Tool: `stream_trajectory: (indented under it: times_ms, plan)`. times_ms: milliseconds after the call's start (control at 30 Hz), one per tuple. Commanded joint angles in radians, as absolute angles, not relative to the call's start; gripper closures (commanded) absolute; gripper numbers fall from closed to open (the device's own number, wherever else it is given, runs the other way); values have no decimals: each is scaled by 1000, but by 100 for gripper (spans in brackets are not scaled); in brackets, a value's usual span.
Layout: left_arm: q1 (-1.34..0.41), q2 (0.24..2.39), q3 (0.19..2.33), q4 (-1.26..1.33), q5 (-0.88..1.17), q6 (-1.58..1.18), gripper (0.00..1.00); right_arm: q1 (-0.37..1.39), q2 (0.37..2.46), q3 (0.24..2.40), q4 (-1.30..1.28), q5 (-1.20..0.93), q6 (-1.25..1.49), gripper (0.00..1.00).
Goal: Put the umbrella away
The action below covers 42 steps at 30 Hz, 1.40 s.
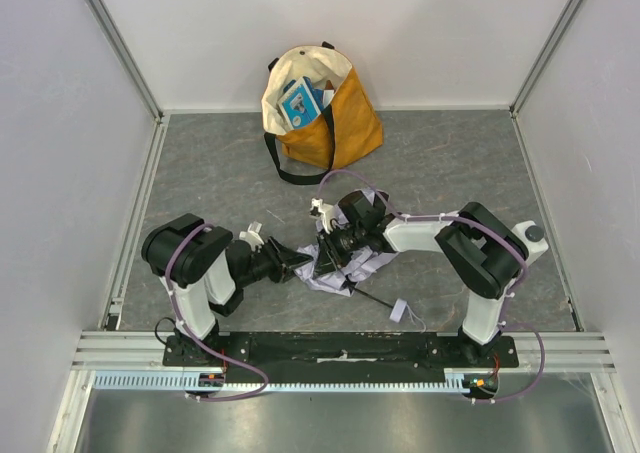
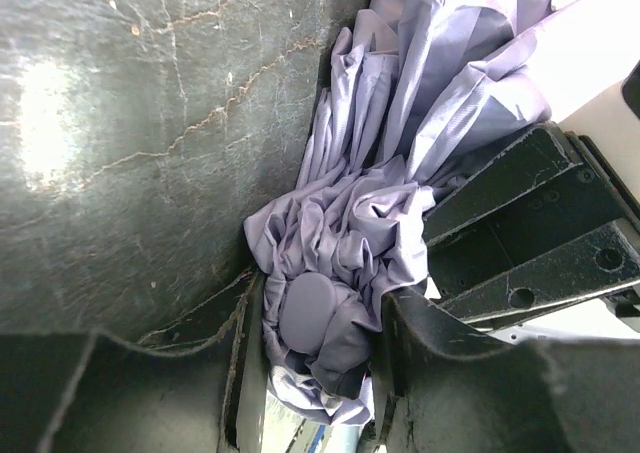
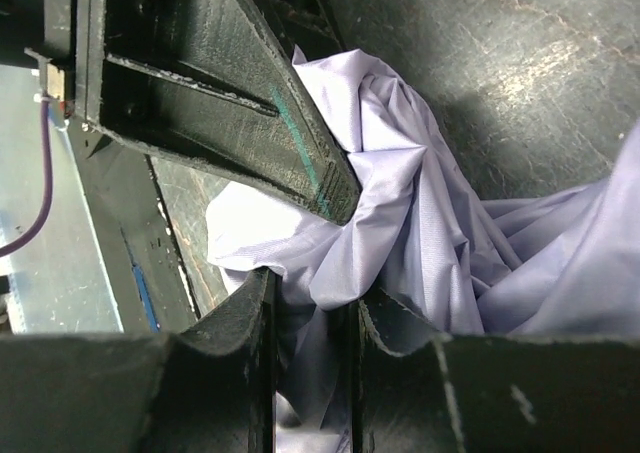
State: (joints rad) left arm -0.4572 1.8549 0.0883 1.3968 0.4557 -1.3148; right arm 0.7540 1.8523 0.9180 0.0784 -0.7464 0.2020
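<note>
The umbrella [image 1: 352, 265] lies crumpled on the grey floor between the two arms, its pale lavender fabric bunched up. Its slim black shaft [image 1: 372, 300] runs toward the near edge and ends at a small lavender handle with a thin cord. My left gripper [image 1: 300, 261] comes in from the left; in the left wrist view [image 2: 320, 293] its jaws press on a wad of fabric holding a round lavender cap [image 2: 308, 308]. My right gripper [image 1: 335, 245] comes in from the right and pinches a fold of the canopy [image 3: 400, 203] between its fingers [image 3: 312, 288].
A mustard-and-cream tote bag [image 1: 345, 123] stands open at the back, with a blue-and-white item inside and a black strap on the floor. Pale walls with metal rails enclose the floor. The two grippers sit almost tip to tip; the left one's finger [image 3: 250, 103] shows in the upper left of the right wrist view.
</note>
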Motion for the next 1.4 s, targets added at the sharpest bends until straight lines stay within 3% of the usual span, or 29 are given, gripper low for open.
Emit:
stream_trajectory:
  times_ms: [0, 267, 667, 867, 1067, 1267, 1367]
  plan:
    - [-480, 1845, 91, 1374, 396, -1239, 98, 818, 1869, 922, -55, -451, 167, 78]
    - [-480, 1800, 61, 1261, 394, -1220, 98, 847, 1703, 948, -250, -147, 213, 41]
    - [-480, 1537, 123, 924, 406, -1111, 98, 775, 1281, 881, -405, 124, 520, 9]
    - [-480, 1522, 132, 927, 446, -1114, 98, 557, 1204, 786, -434, 6, 508, 9]
    - [-482, 1519, 140, 936, 485, -1132, 98, 549, 1213, 697, -350, -175, 451, 25]
    - [-480, 1506, 160, 908, 526, -1131, 98, 609, 1245, 615, -275, -216, 471, 17]
    - [-479, 1496, 163, 897, 531, -1124, 98, 655, 1267, 588, -258, -114, 555, 17]
